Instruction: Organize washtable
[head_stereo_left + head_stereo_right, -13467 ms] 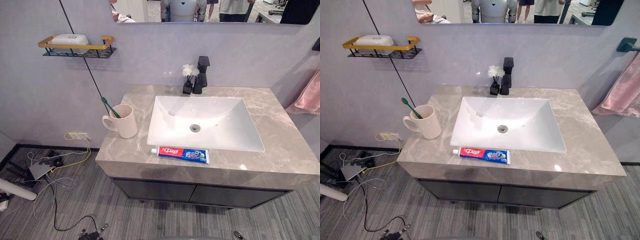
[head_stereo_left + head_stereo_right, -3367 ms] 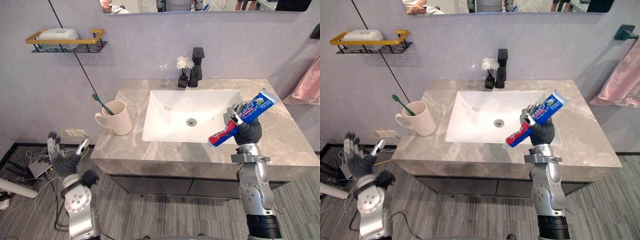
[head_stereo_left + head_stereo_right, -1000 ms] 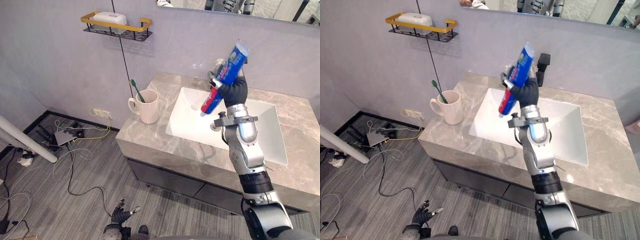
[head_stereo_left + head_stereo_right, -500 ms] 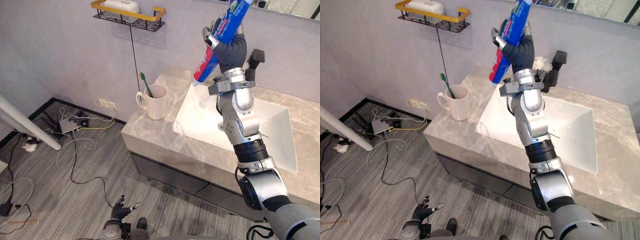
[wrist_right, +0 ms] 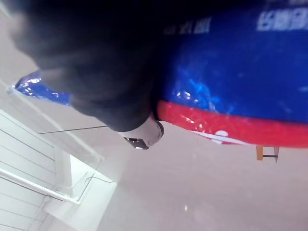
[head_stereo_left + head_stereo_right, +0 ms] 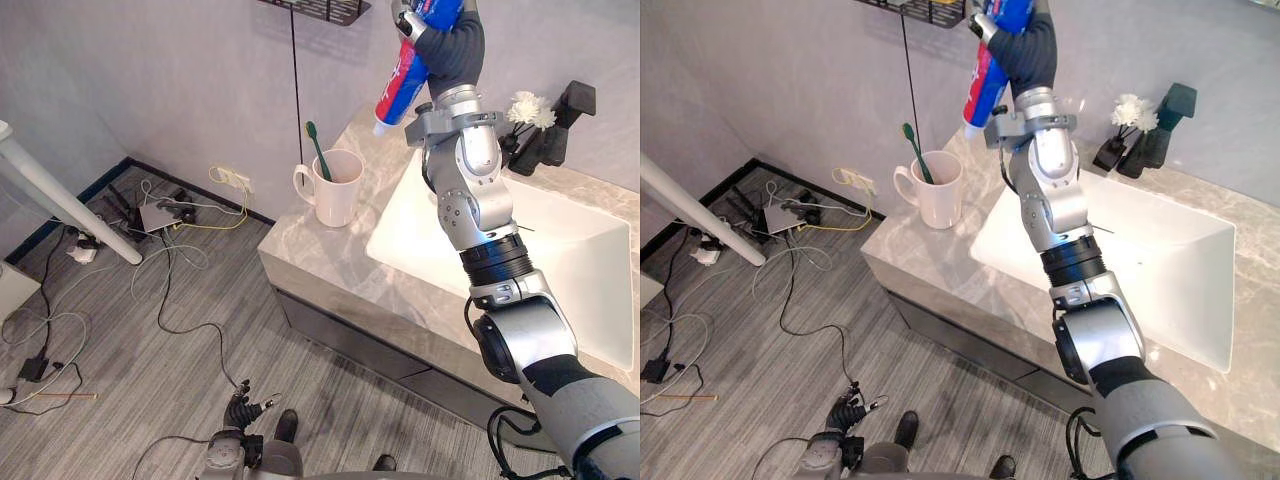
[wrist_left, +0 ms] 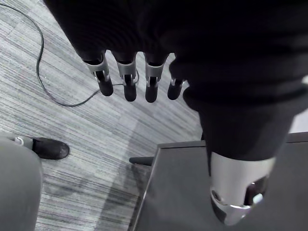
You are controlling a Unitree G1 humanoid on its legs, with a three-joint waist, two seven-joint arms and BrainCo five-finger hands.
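A blue and red toothpaste tube (image 6: 402,76) is held high and nearly upright, cap end down, with my right hand (image 6: 451,44) shut on it. It hangs above the counter's left end, just below the wall shelf (image 6: 927,10). The right wrist view has the tube (image 5: 231,72) close up across the hand. Below it stands a cream mug (image 6: 336,190) with a green toothbrush (image 6: 314,139) in it, on the grey marble counter (image 6: 310,262). My left hand (image 6: 845,411) hangs low by the floor, its fingers (image 7: 125,83) straight and empty.
The white sink basin (image 6: 545,250) lies right of the mug, with a black faucet (image 6: 568,110) and a small vase of white flowers (image 6: 526,112) behind it. Cables and a power strip (image 6: 165,212) litter the floor at left, beside a slanted white pole (image 6: 50,196).
My right arm has lifted the toothpaste higher and leftward, toward the mug. The camera has swung left with it. The left hand has stayed low.
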